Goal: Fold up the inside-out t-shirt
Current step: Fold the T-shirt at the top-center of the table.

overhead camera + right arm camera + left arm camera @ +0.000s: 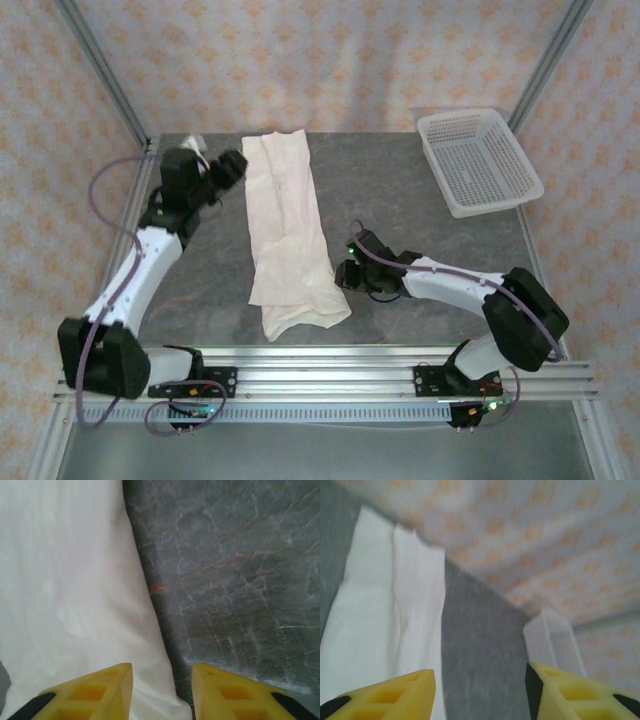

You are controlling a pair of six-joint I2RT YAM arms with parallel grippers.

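Note:
The inside-out t-shirt (288,235) lies on the table as a long white strip, folded lengthwise and running from the back toward the front. My left gripper (232,165) hovers at the strip's far left corner. In the left wrist view this gripper (480,695) is open, with bare table between its yellow fingers (395,695) and the t-shirt (385,620) off to the left. My right gripper (347,272) sits beside the strip's right edge near the front. In the right wrist view that gripper (162,692) is open, and the t-shirt's (65,580) edge lies below the gap, ungripped.
A white mesh basket (480,160) stands at the back right corner and appears as the basket (552,640) in the left wrist view. Dark marbled table (400,200) surrounds the shirt. Metal frame posts and patterned walls close in the back and sides.

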